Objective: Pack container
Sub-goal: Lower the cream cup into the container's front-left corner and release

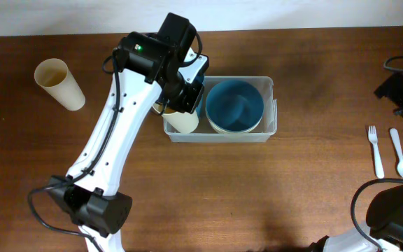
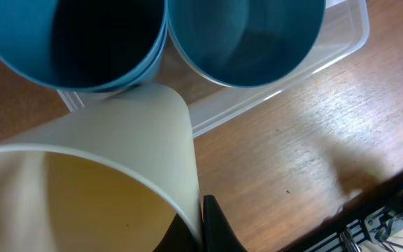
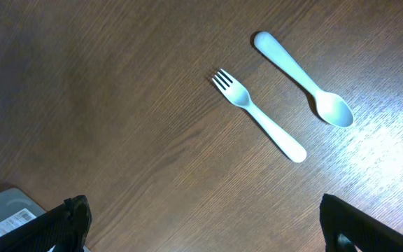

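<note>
**Fig. Bench with container as landmark.** The only print you can find is on a white sticker (image 3: 12,220), fixed to a grey object cut off at the lower corner of the right wrist view. Its lines are too small to read.

The container (image 1: 272,105), a clear rectangular bin, stands on the bench (image 1: 257,196) beneath the left arm's wrist. You see one blue bowl (image 1: 234,106) in its right half from overhead. The second blue bowl (image 2: 75,42) shows better in the left wrist view, since the arm hides much of the container's left half from above.

The left pincer (image 2: 200,227) is pinching the thin wall of a cream cup (image 1: 182,120), which is tilted over the container's left end. You cannot tell whether the cup touches the container.

The right pincer (image 3: 201,210) is spread wide and grips nothing; only its two dark fingertips enter the frame.

A second cream cup (image 1: 59,84) stands upright well to the left of the container. A white fork (image 3: 257,115) and white spoon (image 3: 303,78) lie side by side, apart, well to its right.
</note>
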